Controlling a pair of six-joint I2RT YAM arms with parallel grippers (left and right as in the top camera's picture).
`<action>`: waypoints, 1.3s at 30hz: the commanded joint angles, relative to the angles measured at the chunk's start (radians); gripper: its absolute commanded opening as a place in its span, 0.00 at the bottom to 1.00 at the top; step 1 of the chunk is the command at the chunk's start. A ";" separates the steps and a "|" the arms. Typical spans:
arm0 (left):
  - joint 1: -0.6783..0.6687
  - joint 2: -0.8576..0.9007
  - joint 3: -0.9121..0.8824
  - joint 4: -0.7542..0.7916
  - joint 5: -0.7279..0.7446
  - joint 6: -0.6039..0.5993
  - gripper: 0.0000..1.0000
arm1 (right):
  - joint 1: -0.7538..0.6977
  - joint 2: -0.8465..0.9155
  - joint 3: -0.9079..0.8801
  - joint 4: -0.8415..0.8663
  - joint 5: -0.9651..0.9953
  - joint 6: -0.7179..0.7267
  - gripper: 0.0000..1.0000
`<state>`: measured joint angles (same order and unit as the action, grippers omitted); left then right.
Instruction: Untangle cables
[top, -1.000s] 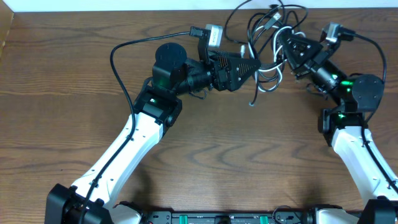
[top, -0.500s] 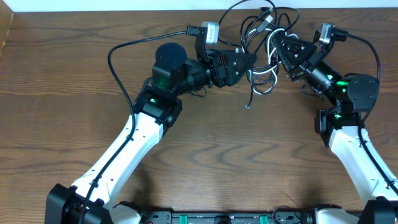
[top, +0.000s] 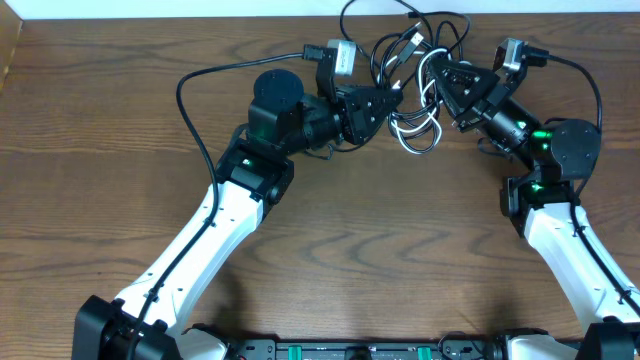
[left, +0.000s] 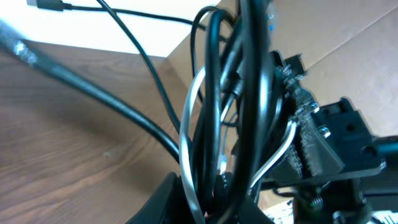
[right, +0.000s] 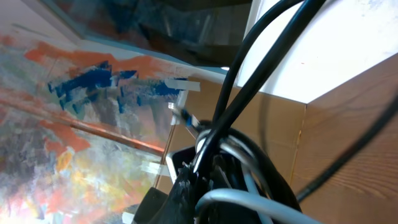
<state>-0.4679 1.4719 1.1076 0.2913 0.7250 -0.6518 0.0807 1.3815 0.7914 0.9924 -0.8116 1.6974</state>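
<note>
Overhead: cables (top: 418, 135) bunched between my left claw (top: 397, 100) and right claw (top: 443, 88). Left wrist: left claw closing on the cables (left: 214, 124). Right wrist: right claw pinched on the cables (right: 249, 93). Nothing is separated yet, so all the untangling is left.

Even bright overhead light, faint shadows, wrist views blurred on close cables (left: 249, 93), blown-out white patches

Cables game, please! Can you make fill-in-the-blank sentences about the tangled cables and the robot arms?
1. The tangled cables are black, except one that is ____.
2. Count the grippers at the tangle: the left gripper plus the right gripper makes ____.
3. The table under the arms is made of ____.
4. The little lights on the right arm glow ____.
Missing words: white, two, wood, green.
</note>
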 joint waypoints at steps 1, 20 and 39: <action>0.000 -0.002 0.009 -0.068 -0.012 0.119 0.19 | -0.027 -0.007 0.014 0.014 0.039 0.007 0.01; 0.166 -0.002 0.009 -0.422 -0.097 0.187 0.08 | -0.154 -0.007 0.014 0.011 0.038 0.007 0.01; 0.188 -0.002 0.009 -0.388 -0.097 0.185 0.08 | -0.170 -0.007 0.014 -0.324 -0.101 -0.307 0.86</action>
<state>-0.2840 1.4662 1.1217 -0.1120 0.6346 -0.4889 -0.0868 1.3918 0.7910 0.6941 -0.8745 1.4994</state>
